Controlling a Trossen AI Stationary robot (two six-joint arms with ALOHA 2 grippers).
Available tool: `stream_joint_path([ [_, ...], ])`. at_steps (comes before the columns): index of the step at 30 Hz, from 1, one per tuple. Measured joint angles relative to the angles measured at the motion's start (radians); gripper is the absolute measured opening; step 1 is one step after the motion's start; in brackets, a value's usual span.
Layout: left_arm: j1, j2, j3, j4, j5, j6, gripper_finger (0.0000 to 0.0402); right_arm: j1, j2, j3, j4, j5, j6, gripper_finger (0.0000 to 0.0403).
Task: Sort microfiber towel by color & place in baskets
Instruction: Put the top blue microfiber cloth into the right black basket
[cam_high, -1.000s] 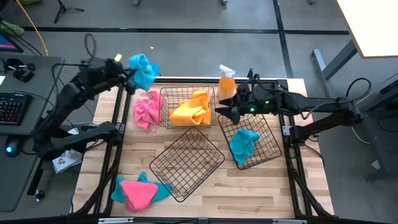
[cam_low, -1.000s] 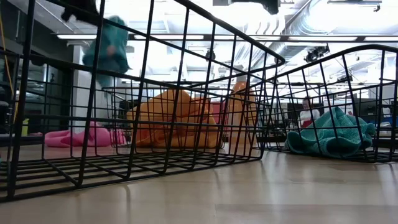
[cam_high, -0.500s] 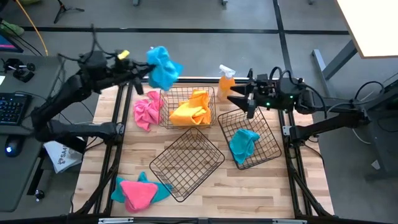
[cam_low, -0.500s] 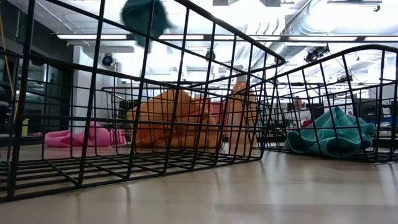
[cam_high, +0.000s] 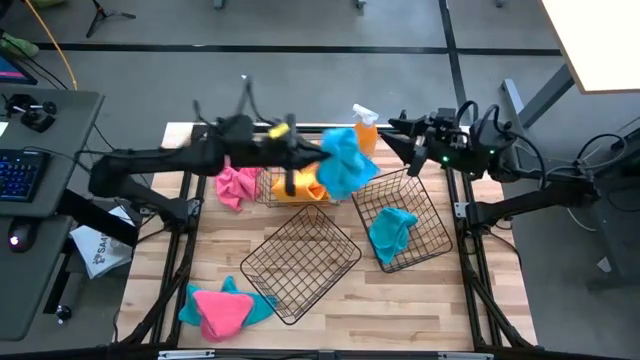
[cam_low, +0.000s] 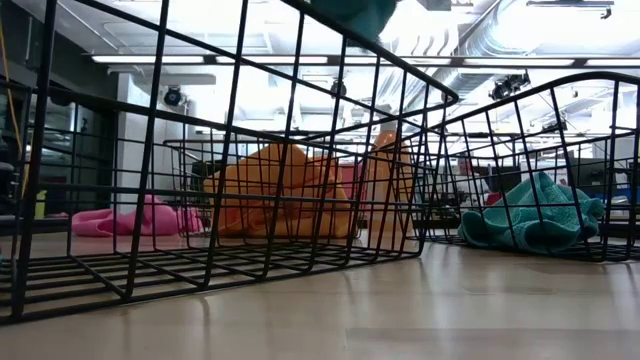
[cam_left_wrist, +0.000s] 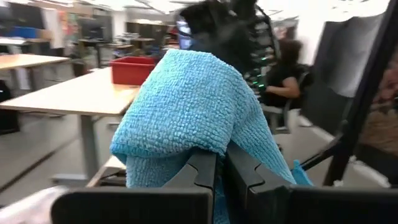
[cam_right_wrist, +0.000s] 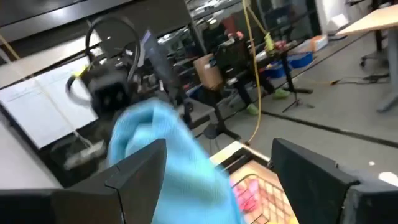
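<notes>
My left gripper (cam_high: 312, 158) reaches across the far part of the table and is shut on a teal-blue towel (cam_high: 346, 162), above the far basket (cam_high: 268, 160) that holds a yellow-orange towel (cam_high: 300, 178). In the low view only the towel's lower tip (cam_low: 355, 10) shows. My right gripper (cam_high: 402, 140) is open in the air past the right basket (cam_high: 430, 215), where another teal towel (cam_high: 390, 230) lies. The centre basket (cam_high: 300, 262) is empty. A pink towel (cam_high: 235, 185) lies on the table by the far basket. A pink towel lies on a teal one (cam_high: 220, 308) at the near left. My left gripper pinches the teal-blue towel between its two shut fingers (cam_left_wrist: 202, 171), which lie level and point toward the table's right. A bunched fold (cam_left_wrist: 186, 134) drapes over the fingertips; how many layers, I cannot tell. The towel is lifted clear of table and baskets and hangs off the fingertips.
An orange spray bottle (cam_high: 365, 130) stands at the far edge between the two grippers. Black frame rails (cam_high: 185, 240) run along the table's left and right sides. Bare wood (cam_high: 400, 310) lies at the near right. A person (cam_left_wrist: 280, 81) sits in the room beyond.
My left gripper has swung from above the table's far-left corner toward the right, carrying the teal-blue towel over the far basket. My right gripper has drawn up and back from over the right basket toward the far right.
</notes>
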Motion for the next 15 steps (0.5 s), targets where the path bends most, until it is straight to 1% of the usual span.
stream_joint_path([
  [5, -0.032, 0.151, 0.0, 0.234, 0.086, -0.077, 0.0, 0.0, 0.0, 0.0, 0.028, -0.004, -0.004, 0.0288],
  [7, -0.041, 0.21, 0.0, 0.316, 0.099, -0.106, 0.0, 0.0, 0.0, 0.0, 0.038, -0.005, -0.002, 0.0288],
  [11, -0.05, 0.304, 0.0, 0.423, 0.11, -0.125, 0.0, 0.0, 0.0, 0.0, 0.049, -0.005, -0.005, 0.0288],
  [15, -0.053, 0.374, 0.0, 0.492, 0.154, -0.128, 0.0, 0.0, 0.0, 0.0, 0.048, -0.005, -0.009, 0.0288],
])
